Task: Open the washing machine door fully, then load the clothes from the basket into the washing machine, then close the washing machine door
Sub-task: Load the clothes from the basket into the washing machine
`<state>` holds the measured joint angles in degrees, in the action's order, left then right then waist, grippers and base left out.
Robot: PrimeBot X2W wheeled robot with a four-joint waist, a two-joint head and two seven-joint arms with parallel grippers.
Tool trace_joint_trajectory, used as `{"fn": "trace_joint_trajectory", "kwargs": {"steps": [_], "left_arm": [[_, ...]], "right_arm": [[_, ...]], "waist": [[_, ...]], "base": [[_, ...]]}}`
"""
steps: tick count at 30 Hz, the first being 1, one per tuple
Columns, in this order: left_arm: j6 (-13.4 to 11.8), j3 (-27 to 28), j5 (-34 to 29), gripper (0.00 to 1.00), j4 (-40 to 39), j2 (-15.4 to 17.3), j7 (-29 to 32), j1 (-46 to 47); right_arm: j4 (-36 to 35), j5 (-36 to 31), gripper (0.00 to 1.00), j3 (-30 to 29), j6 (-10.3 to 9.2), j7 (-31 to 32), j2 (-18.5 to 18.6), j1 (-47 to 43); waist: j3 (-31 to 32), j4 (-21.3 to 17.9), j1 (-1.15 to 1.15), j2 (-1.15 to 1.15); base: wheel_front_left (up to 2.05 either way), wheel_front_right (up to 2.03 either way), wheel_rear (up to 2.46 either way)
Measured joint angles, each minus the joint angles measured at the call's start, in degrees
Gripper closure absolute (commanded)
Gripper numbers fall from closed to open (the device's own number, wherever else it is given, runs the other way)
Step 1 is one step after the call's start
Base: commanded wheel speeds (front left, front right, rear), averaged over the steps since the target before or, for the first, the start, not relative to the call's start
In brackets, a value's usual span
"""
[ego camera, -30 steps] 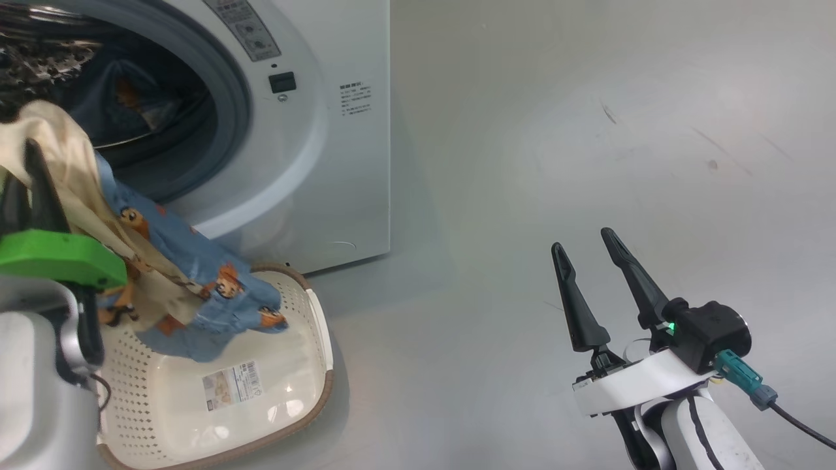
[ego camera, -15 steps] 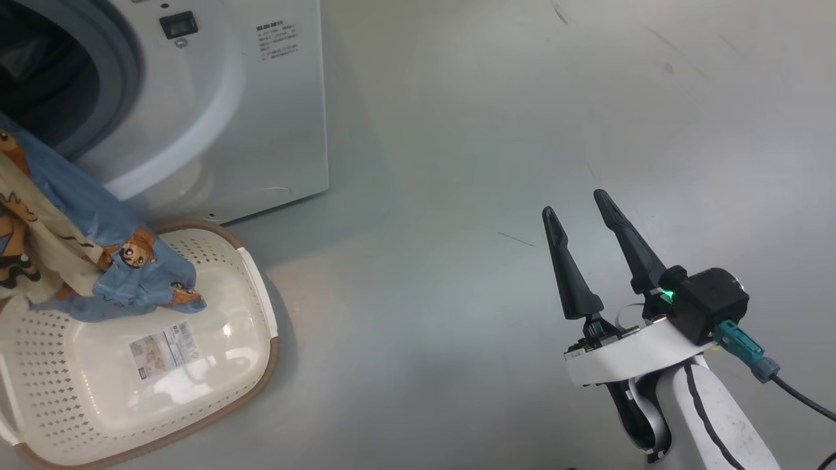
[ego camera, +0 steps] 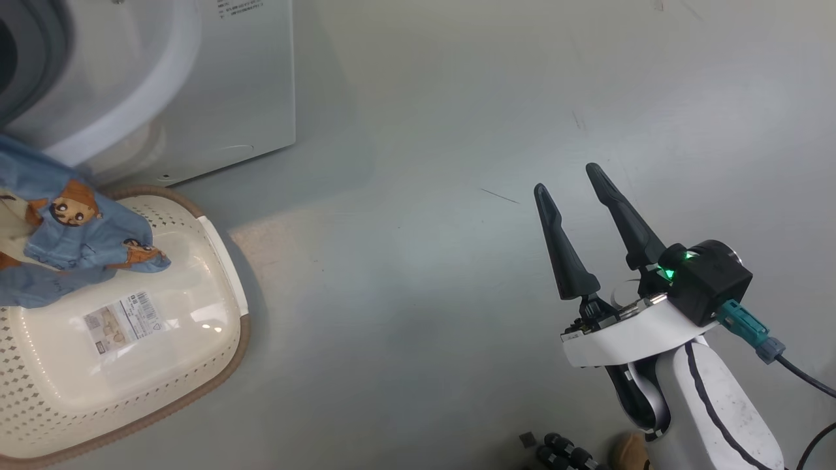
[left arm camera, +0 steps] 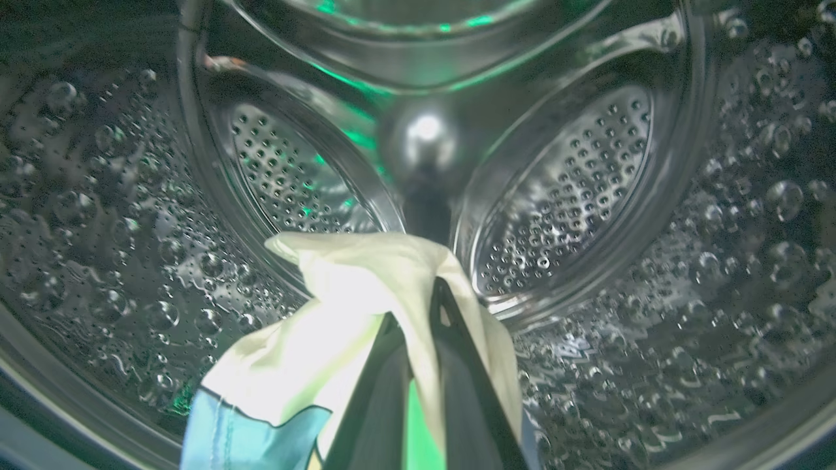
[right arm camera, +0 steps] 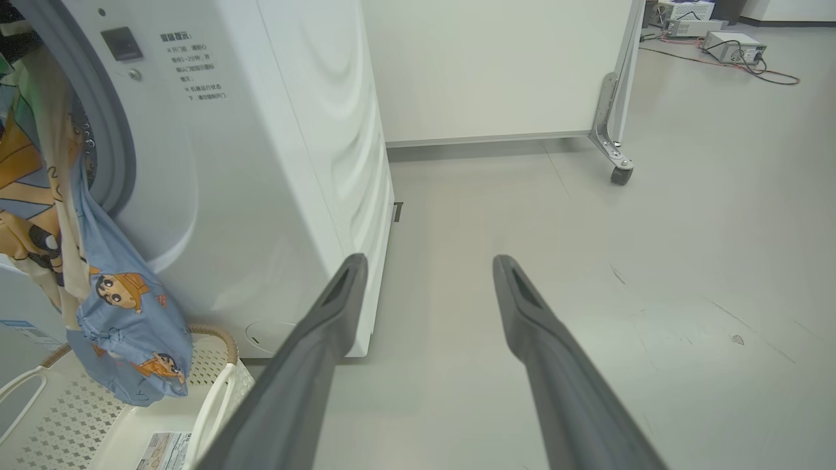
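Left pincer (left arm camera: 415, 301) was clamped on clothes (left arm camera: 339, 287) inside the drum (left arm camera: 562, 189), by its wrist view; head view showed their tail over the basket (ego camera: 219, 251), at its far-left corner, right pincer (ego camera: 566, 179) spread.

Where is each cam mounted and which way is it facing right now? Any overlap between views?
Head view: on the head, tilted down at the floor, the basket, the washing machine's lower corner; open right gripper at lower right.
Left wrist view: on the left wrist, looking into the drum; left gripper shut on the clothes.
Right wrist view: on the right wrist, facing along the floor past the machine's side; its spread fingers.
Shared: head and right wrist views both catch basket, machine, hanging clothes.
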<state>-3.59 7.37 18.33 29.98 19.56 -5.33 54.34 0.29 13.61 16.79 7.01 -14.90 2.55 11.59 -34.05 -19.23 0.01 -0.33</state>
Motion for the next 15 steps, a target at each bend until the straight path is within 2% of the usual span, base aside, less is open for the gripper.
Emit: {"fn": "trace_joint_trajectory", "kwargs": {"steps": [3, 6, 7, 9, 11, 13, 15], "left_arm": [[0.00, -0.26, -0.04, 1.00, 1.23, 0.03, -1.79, 1.74], [0.02, -2.24, -1.05, 1.00, 5.75, 0.07, -0.19, 1.48], [0.02, -2.36, -1.65, 0.97, 7.28, 0.14, 0.11, 1.15], [0.01, -2.40, -2.15, 0.76, 9.46, 0.45, 0.24, 0.43], [0.01, -3.18, -2.72, 0.51, 10.88, 0.93, 0.31, 0.38], [0.01, -3.60, -3.23, 0.00, 12.06, 1.15, 0.30, 0.43], [-0.16, -3.72, -3.30, 0.00, 13.22, 1.14, 0.24, 0.47]], "right_arm": [[0.15, 0.00, 0.00, -0.03, 0.00, 0.00, 0.00, 0.35], [0.44, 0.08, 0.00, 0.00, 0.00, 0.00, 0.00, 0.58], [0.60, 0.23, 0.00, 0.14, 0.00, 0.00, 0.01, 0.73], [0.86, 0.62, 0.00, 0.36, 0.00, 0.00, -0.02, 0.87], [1.00, 0.67, 0.00, 0.20, 0.00, 0.00, -0.01, 0.87], [1.16, 0.68, 0.00, -0.05, 0.00, 0.00, -0.01, 0.87], [1.47, 0.68, 0.00, -0.20, 0.00, 0.00, 0.00, 0.86]], "waist": [[-0.39, -0.08, 0.00, 0.00], [-0.36, -0.11, 0.00, 0.00], [-0.29, -0.15, 0.00, 0.00], [-0.05, -0.29, 0.00, 0.00], [0.25, -0.37, 0.00, 0.00], [0.58, -0.37, 0.00, 0.00], [0.92, -0.29, 0.00, 0.00]], "base": [[0.00, 0.00, 0.00], [0.00, 0.00, 0.00], [0.00, 0.00, 0.00], [0.00, 0.00, 0.00], [0.00, 0.00, 0.00], [0.00, 0.00, 0.00], [0.00, 0.00, 0.00]]}}
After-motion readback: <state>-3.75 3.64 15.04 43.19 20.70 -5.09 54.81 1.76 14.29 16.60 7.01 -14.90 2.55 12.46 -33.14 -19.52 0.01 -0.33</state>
